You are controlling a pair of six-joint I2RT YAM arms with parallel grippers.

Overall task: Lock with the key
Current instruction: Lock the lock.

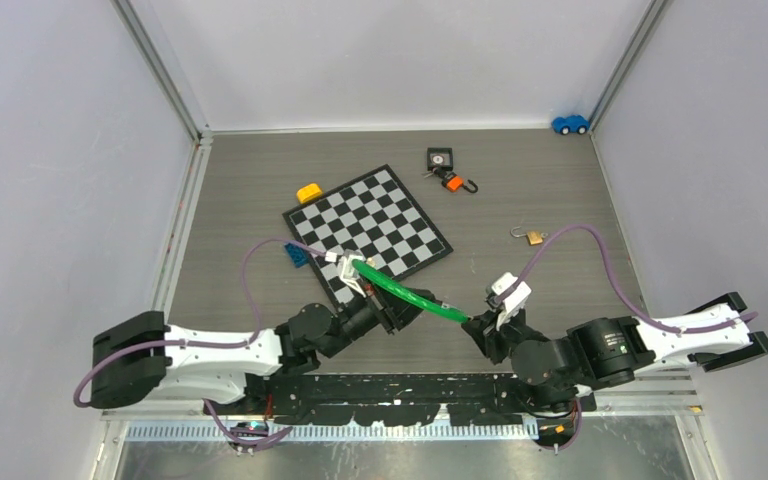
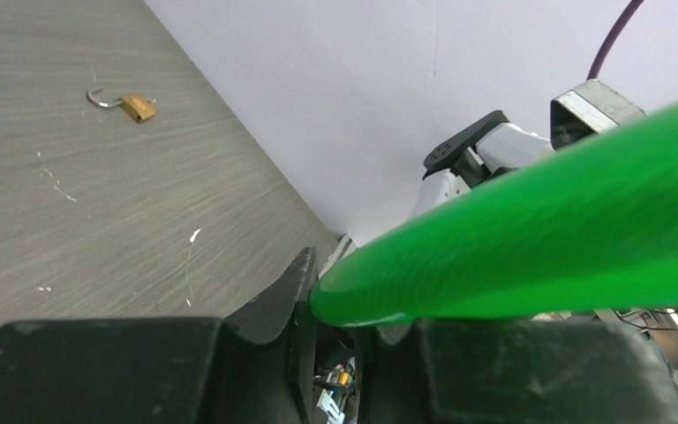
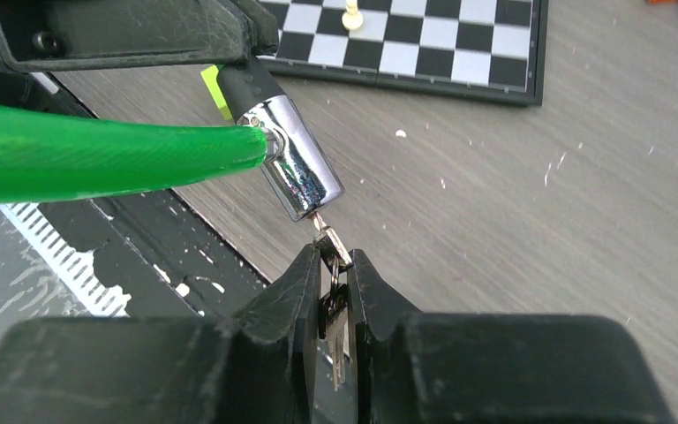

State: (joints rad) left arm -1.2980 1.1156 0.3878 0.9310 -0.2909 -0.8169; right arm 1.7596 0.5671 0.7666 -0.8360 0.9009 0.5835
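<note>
Green cable lock (image 1: 407, 291), chessboard (image 1: 368, 232) behind it, blue car (image 1: 570, 124) far right

The key (image 3: 331, 246) pinched in the right gripper (image 3: 334, 269) is thin bare metal with a dull shine, the fingers (image 3: 287, 296) on it are scuffed matt black plastic, and just ahead of them the lock barrel (image 3: 300, 172) is smooth, mirror-bright chrome. The cable (image 3: 97, 159) off to that gripper's left wears a smooth, glossy green plastic sheath, and the left gripper (image 2: 353, 327) around it is the same matt black plastic. Under both, the table (image 3: 512, 203) is matt grey wood grain flecked white, and far ahead of the left gripper the padlock (image 2: 137, 107) is brassy metal with a shiny shackle.
</note>
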